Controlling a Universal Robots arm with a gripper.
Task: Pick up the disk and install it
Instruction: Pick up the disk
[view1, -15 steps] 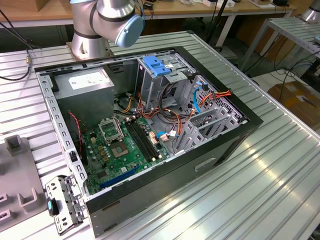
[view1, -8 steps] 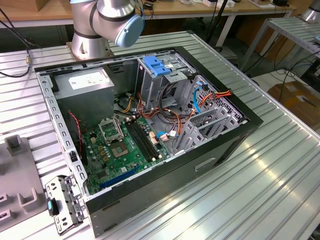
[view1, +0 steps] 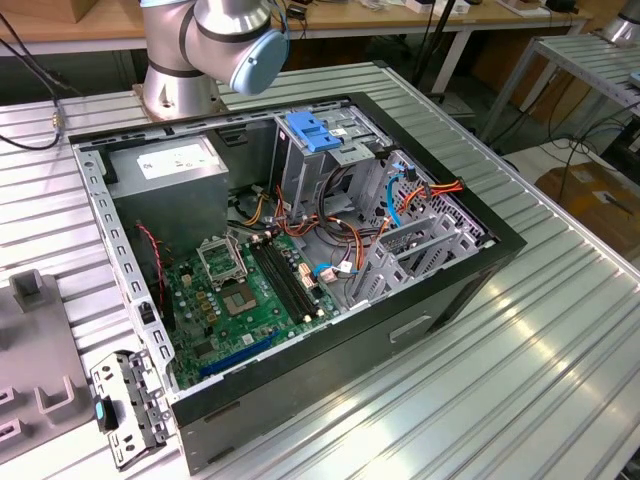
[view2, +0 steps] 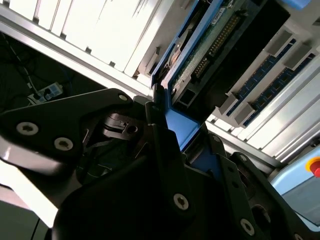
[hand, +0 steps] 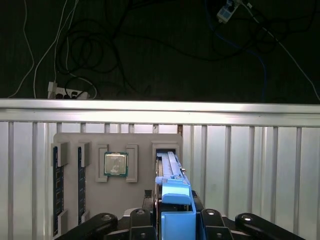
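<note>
Where the gripper (hand: 176, 222) grips it, we see the disk (hand: 172, 182) as a dark slab framed by bright blue carrier rails, with a green circuit board on one face in the second wrist view. Our fingers (view2: 161, 125) clamp its blue end from both sides. It stands on edge in a slot of the grey parts tray (hand: 142, 150), near a processor (hand: 115, 164) and memory modules (hand: 58, 187). Its long axis runs upright, from the gripper down toward the tray.
</note>
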